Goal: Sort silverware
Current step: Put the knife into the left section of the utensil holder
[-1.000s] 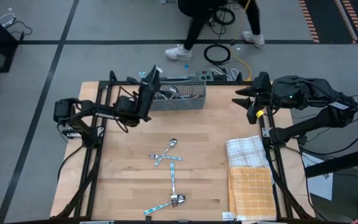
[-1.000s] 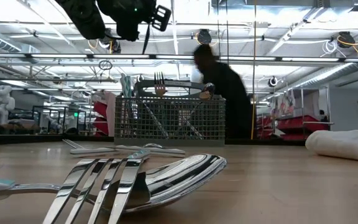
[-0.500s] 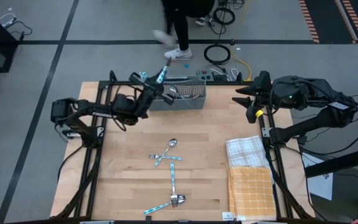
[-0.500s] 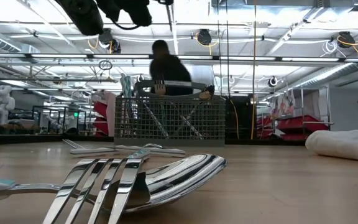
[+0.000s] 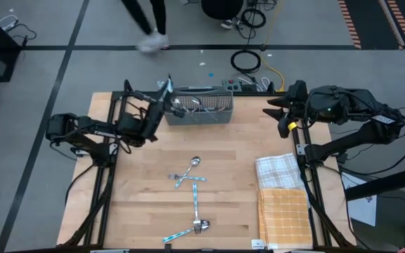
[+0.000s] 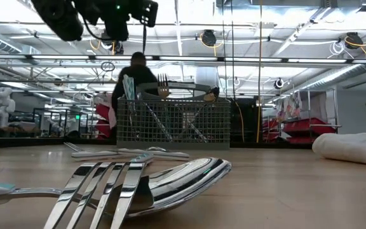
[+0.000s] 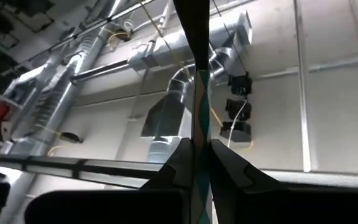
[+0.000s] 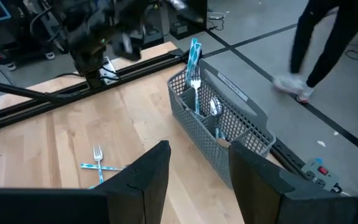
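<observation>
High view: left gripper (image 5: 162,100) at the basket (image 5: 201,109) left end, right gripper (image 5: 278,112) parked well right. Left wrist: fingers (image 7: 178,163) clamp a blue-handled utensil (image 7: 200,112), axis upright (drop looks imminent). Right wrist: right fingers (image 8: 148,171) spread, empty; loose silverware (image 5: 190,173) lies nearer than basket.

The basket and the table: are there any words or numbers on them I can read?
None: no readable text shows on the grey mesh basket, the wooden table or the silverware.
Too blurred to read: anything in the room behind, in the low view.
</observation>
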Controlling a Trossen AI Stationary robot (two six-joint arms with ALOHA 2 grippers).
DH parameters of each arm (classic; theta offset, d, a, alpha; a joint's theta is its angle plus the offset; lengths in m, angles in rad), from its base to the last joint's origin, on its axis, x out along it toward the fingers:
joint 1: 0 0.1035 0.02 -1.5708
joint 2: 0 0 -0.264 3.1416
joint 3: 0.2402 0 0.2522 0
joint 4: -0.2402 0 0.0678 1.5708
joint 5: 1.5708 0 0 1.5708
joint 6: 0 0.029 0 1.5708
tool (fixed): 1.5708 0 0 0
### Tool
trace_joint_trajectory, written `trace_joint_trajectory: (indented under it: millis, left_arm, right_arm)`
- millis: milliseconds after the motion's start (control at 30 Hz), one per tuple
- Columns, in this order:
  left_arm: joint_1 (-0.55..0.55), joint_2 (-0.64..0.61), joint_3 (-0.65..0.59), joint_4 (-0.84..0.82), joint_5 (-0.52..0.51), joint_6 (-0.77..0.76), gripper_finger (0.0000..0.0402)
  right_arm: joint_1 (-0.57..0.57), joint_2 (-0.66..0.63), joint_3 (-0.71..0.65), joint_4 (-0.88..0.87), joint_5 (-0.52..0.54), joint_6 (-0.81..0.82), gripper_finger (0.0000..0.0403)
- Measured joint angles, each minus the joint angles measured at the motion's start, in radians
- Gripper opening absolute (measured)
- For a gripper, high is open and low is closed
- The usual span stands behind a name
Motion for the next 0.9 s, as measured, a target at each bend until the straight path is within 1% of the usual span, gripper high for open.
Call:
trace_joint_trajectory:
  millis: [100,133,300,400,700,800,900]
  left_arm:
    - [-0.026,0.005,-0.048,0.002,-0.010,-0.108,0.0030]
    - [-0.043,0.007,-0.059,-0.004,-0.025,-0.119,0.0031]
    - [-0.107,0.005,-0.129,0.009,-0.179,-0.125,0.0031]
    - [-0.135,0.006,-0.168,0.005,-0.211,-0.165,0.0031]
    - [-0.133,0.006,-0.223,-0.048,-0.238,-0.284,0.0031]
    - [-0.103,0.006,-0.244,-0.084,-0.202,-0.326,0.0031]
    - [-0.078,0.006,-0.258,-0.111,-0.199,-0.360,0.0031]
  right_arm:
    - [0.000,0.000,0.000,0.000,0.027,0.004,0.0155]
    - [0.000,0.000,0.000,0.000,0.028,0.009,0.0155]
    - [0.000,0.000,0.000,0.000,0.031,0.019,0.0155]
    - [0.000,0.002,0.000,0.000,0.031,0.019,0.0155]
    - [0.000,0.003,0.000,0.000,0.051,0.038,0.0155]
    - [0.000,0.003,0.000,0.000,0.051,0.046,0.0155]
    - [0.000,0.003,0.000,0.000,0.051,0.060,0.0155]
